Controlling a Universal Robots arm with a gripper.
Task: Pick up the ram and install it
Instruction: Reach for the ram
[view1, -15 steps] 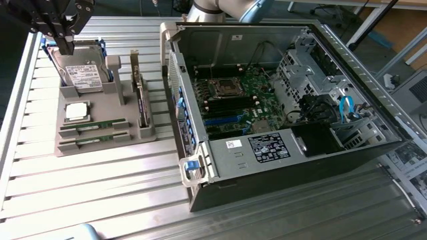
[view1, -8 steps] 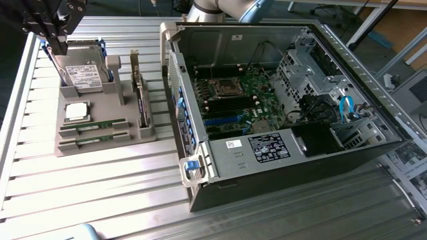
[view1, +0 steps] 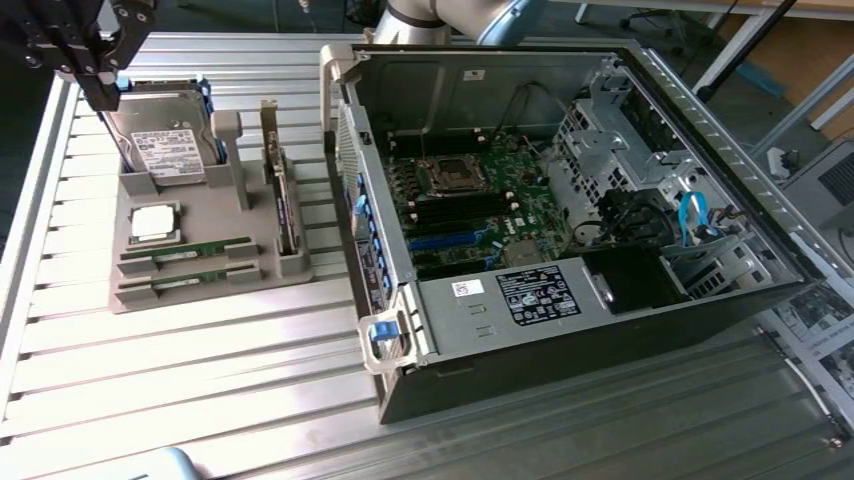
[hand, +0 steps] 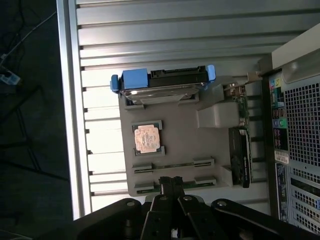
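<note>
Two ram sticks lie on edge in slots of a grey holder tray (view1: 200, 225): one ram (view1: 187, 251) and a second ram (view1: 187, 281) beside it. In the wrist view the first ram (hand: 172, 163) shows as a thin green line, and the other is partly hidden behind my fingertips (hand: 167, 184). My gripper (view1: 104, 98) hangs well above the tray's far corner, by the hard drive, shut with nothing in it. Its dark fingers are pressed together in the wrist view too, gripper (hand: 171, 181).
The tray also holds a silver hard drive (view1: 167, 150) with blue brackets, a square processor chip (view1: 154, 222) and an upright card (view1: 283, 200). An open computer case (view1: 694, 150) lies at the exterior view's right, its motherboard (view1: 467, 205) exposed. A ribbed metal table (view1: 200, 380) is underneath.
</note>
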